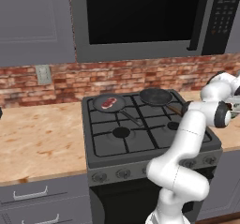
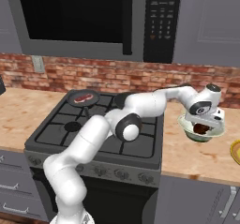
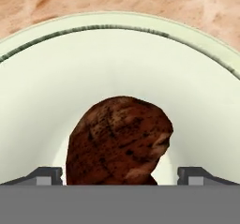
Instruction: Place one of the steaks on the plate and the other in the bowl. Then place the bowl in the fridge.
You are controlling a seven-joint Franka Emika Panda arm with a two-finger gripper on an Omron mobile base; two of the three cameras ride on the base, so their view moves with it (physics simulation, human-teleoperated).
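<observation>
The dark brown-red steak lies in the pale cream bowl, which stands on the counter right of the stove. My gripper hangs straight over it, open, with a fingertip on each side of the meat and a small gap to it. From the right base view the gripper reaches down into the bowl over the steak. The red marbled steak lies in the back-left frying pan. A yellow plate peeks in at the right edge. The fridge is out of view.
A second dark pan sits on the stove's back right burner, close under my forearm. A black microwave hangs above the stove. Wooden counter runs on both sides, with a brick wall behind.
</observation>
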